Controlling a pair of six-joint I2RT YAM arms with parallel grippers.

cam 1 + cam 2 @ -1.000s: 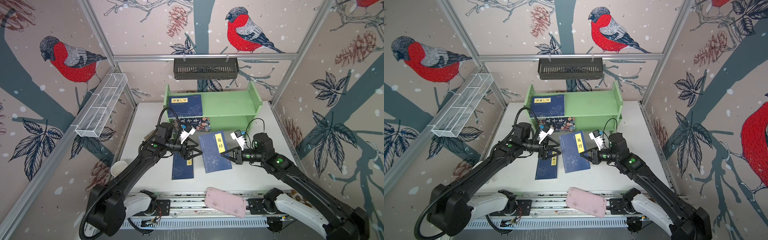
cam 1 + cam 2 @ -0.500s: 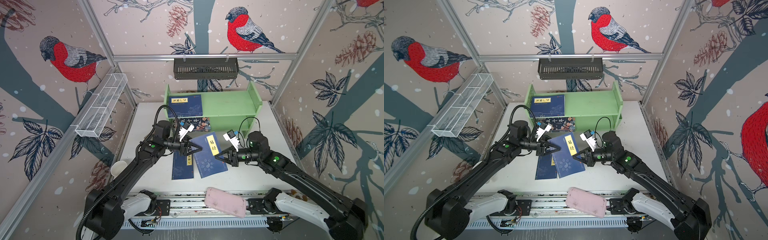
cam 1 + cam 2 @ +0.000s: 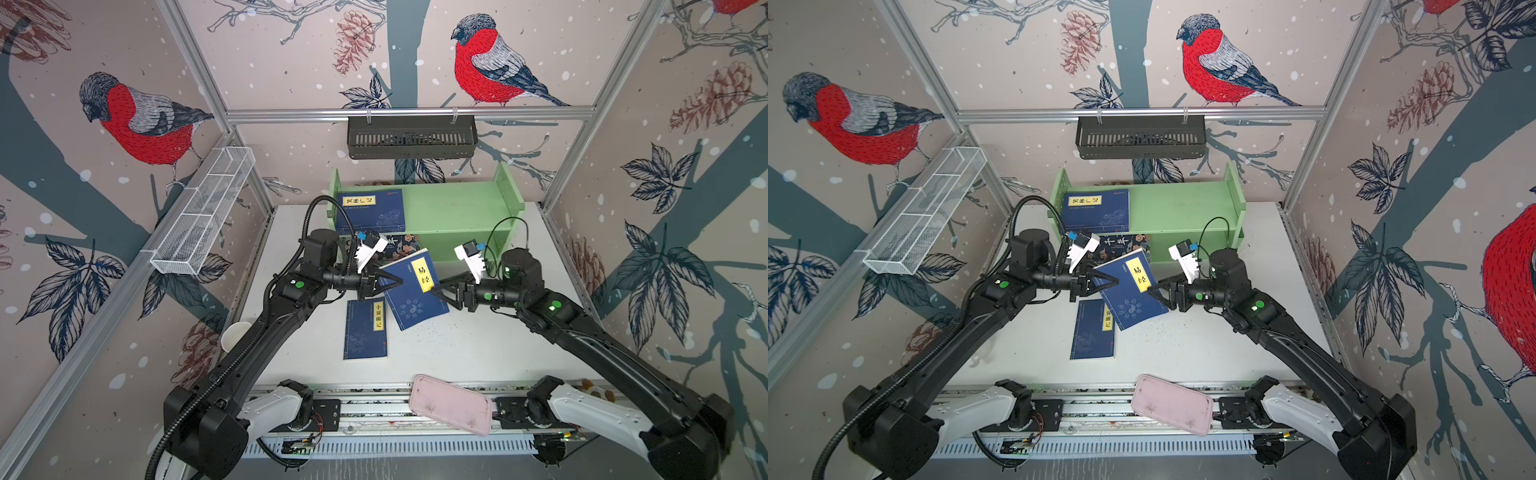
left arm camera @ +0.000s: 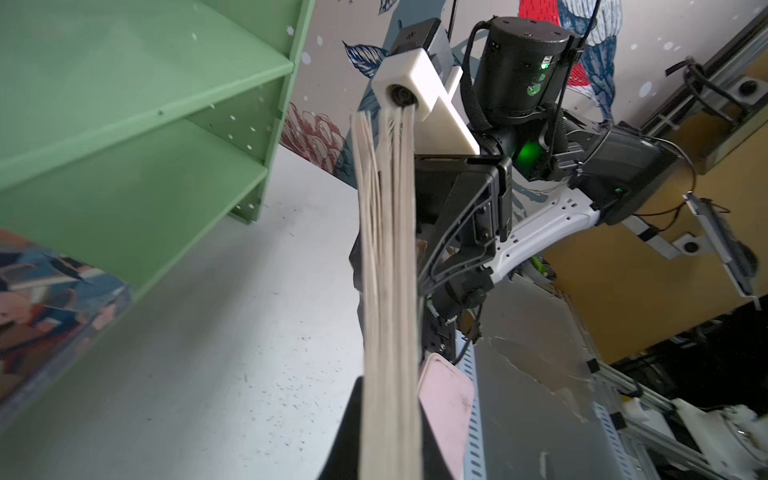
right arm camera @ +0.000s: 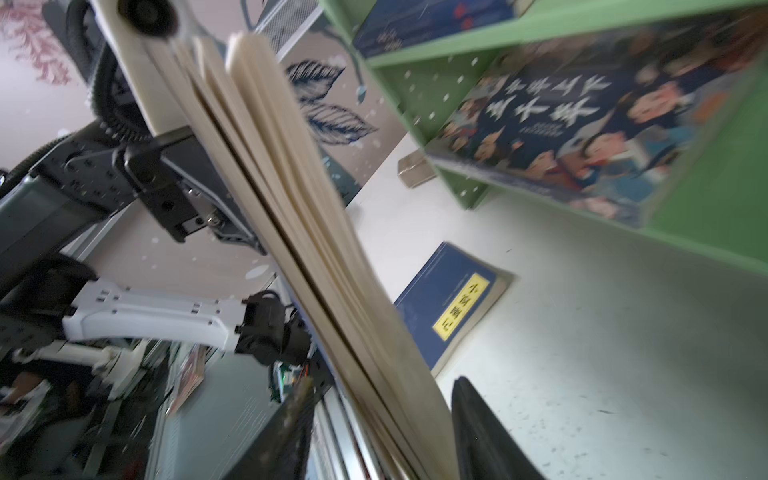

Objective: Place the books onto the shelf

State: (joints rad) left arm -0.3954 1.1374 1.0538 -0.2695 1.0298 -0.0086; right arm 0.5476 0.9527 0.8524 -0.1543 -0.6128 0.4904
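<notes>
Bird-mural walls [image 3: 291, 62]; white table [image 3: 478, 345]; green shelf [image 3: 457, 208] at back; pink tray [image 3: 451, 405] front.

your left arm [image 3: 266, 332]: stretched forward, wrist aimed sideways at the right gripper
your left gripper [image 3: 392, 282]: jaws clamped tight on blue book [image 3: 413, 305] edge
your right arm [image 3: 582, 332]: mirrored, wrist aimed back at the left gripper
your right gripper [image 3: 436, 290]: jaws parted, straddling the opposite edge

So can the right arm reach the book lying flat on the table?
Probably not right now: the lifted book, pinched by the left gripper, sits between the right gripper and the flat book.
</notes>
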